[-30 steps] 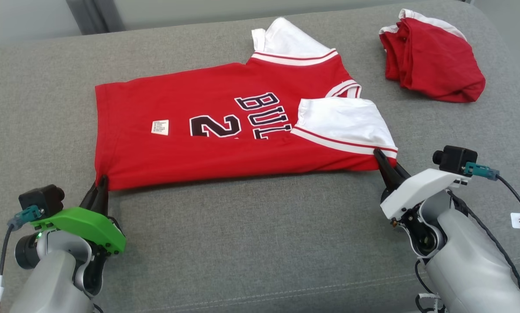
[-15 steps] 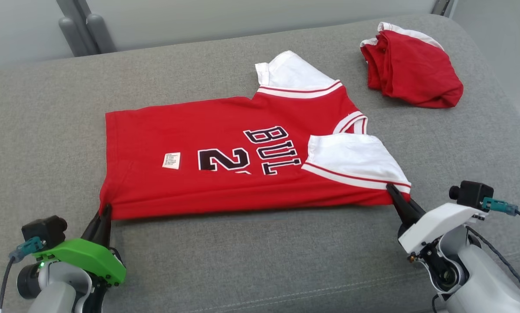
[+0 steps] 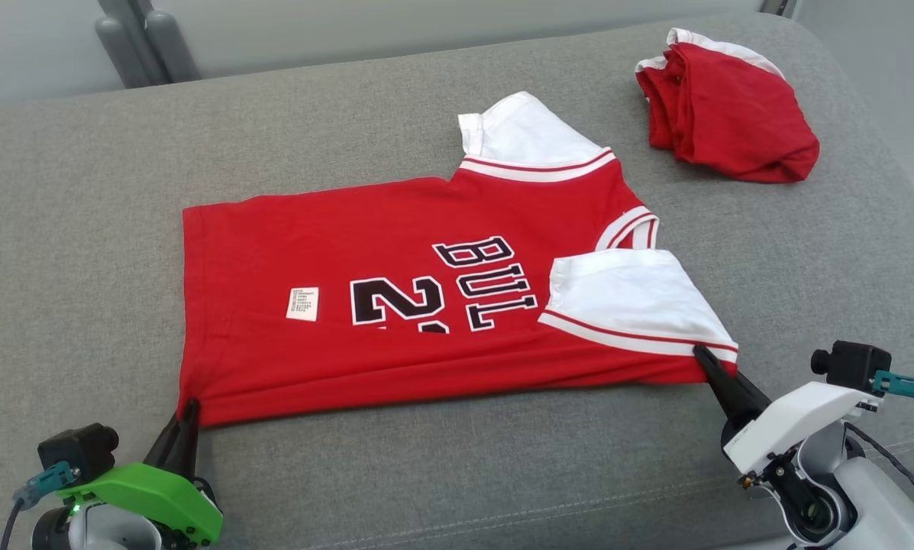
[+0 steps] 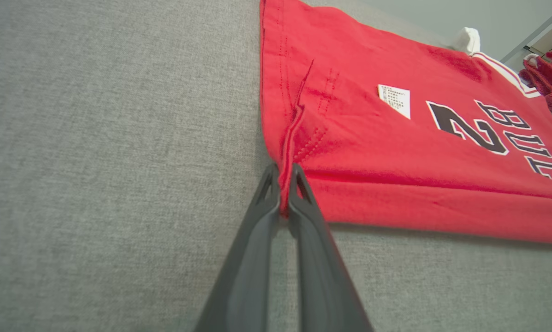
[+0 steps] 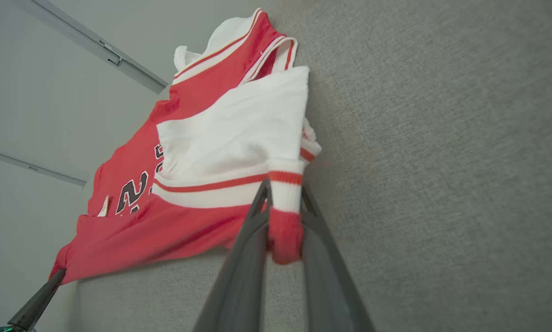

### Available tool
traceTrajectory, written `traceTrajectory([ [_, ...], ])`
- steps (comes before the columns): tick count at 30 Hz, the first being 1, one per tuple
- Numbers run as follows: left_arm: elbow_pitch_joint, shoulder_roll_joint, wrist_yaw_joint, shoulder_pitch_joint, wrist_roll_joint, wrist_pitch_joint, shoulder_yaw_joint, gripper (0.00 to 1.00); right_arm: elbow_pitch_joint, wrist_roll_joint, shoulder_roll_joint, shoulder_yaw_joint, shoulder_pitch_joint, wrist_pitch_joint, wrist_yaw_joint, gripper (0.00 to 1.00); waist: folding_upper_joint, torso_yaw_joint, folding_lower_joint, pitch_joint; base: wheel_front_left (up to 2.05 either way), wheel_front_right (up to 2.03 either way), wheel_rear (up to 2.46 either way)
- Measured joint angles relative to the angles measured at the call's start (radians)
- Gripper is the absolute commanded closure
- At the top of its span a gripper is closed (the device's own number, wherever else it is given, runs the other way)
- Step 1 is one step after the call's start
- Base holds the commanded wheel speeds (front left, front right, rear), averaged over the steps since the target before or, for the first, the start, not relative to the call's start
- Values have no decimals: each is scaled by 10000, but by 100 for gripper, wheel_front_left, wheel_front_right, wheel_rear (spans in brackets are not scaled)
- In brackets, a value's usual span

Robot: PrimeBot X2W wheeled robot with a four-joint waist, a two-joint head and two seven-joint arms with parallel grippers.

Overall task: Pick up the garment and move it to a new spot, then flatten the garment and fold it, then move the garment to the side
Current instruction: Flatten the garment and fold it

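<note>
The left claw was pinched narrow on the hem corner of the red Bulls jersey. The right claw was clamped on the striped seam between the white sleeve and the red body at the other near corner. The jersey lay flat on the grey bench, directly ahead of both claws. Its long axis ran crosswise from one claw to the other, hem at the left, collar beyond the right. The near edge seemed already folded, since the printed number was cut off there, though I could not be sure. Each arm was equally near, so the next fold likely needed both moving together. A bundled red garment lay well beyond the right claw.
</note>
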Motion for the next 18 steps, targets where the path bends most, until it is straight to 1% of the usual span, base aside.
traceTrajectory([
  [5,-372,48,157,239,-38,-4,138,100,-303,77,-92,31,361,138,-2,100,0,181,0,44,0,0,0],
  [11,-738,159,314,565,-123,127,197,100,-570,75,-182,100,518,376,-2,100,0,246,0,36,0,0,0],
  [12,-767,159,318,581,-127,211,190,100,-612,75,-199,102,537,395,-2,91,0,250,0,37,0,0,0],
  [13,-815,159,330,613,-134,222,188,71,-669,75,-222,111,541,428,-2,74,0,252,0,39,0,0,0],
  [14,-859,159,337,635,-134,236,188,57,-723,75,-251,117,541,447,-2,53,0,254,0,44,0,0,0],
  [15,-915,169,395,656,-136,313,182,43,-777,75,-274,117,544,483,-2,13,0,256,0,50,0,0,0],
  [16,-959,184,414,684,-136,324,171,4,-821,75,-291,117,546,485,-10,0,0,257,0,59,0,0,0],
  [17,-1003,203,422,718,-136,401,167,0,-853,75,-314,115,555,499,-19,0,0,258,0,67,0,0,0],
  [18,-1012,219,472,745,-136,408,157,0,-899,75,-339,107,574,518,-21,0,0,260,0,76,0,0,0],
])
